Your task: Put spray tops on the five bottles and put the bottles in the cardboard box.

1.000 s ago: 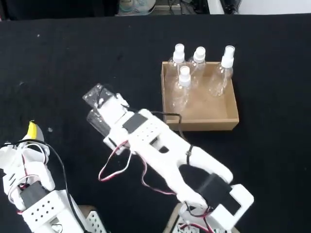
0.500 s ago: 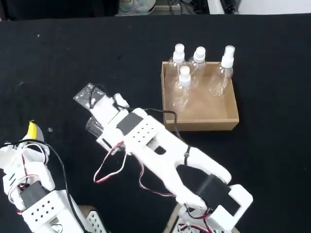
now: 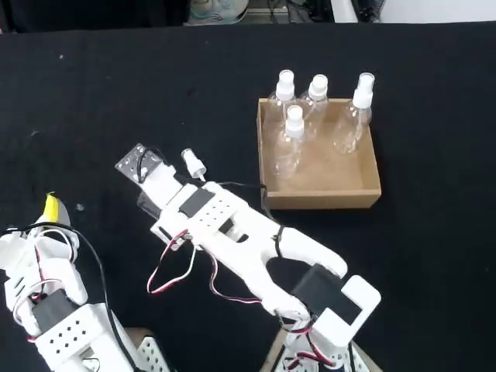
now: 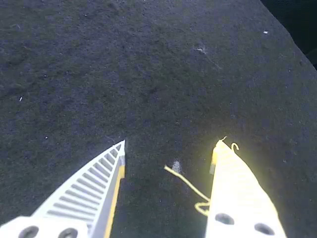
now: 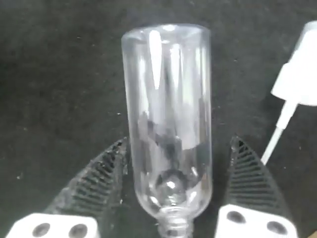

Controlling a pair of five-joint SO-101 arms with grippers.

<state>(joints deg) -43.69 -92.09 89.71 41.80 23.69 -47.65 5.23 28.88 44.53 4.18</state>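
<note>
Right hand (image 5: 179, 142) apart, straddling capless bottle (image 5: 167, 94): likely light, thin, slick, crushable. Grip mid-body gently. Spray top (image 3: 194, 163) at 3 o'clock.

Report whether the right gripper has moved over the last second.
Yes. In the high view the right gripper has shifted toward the picture's left, away from the cardboard box, uncovering a loose spray top.
</note>
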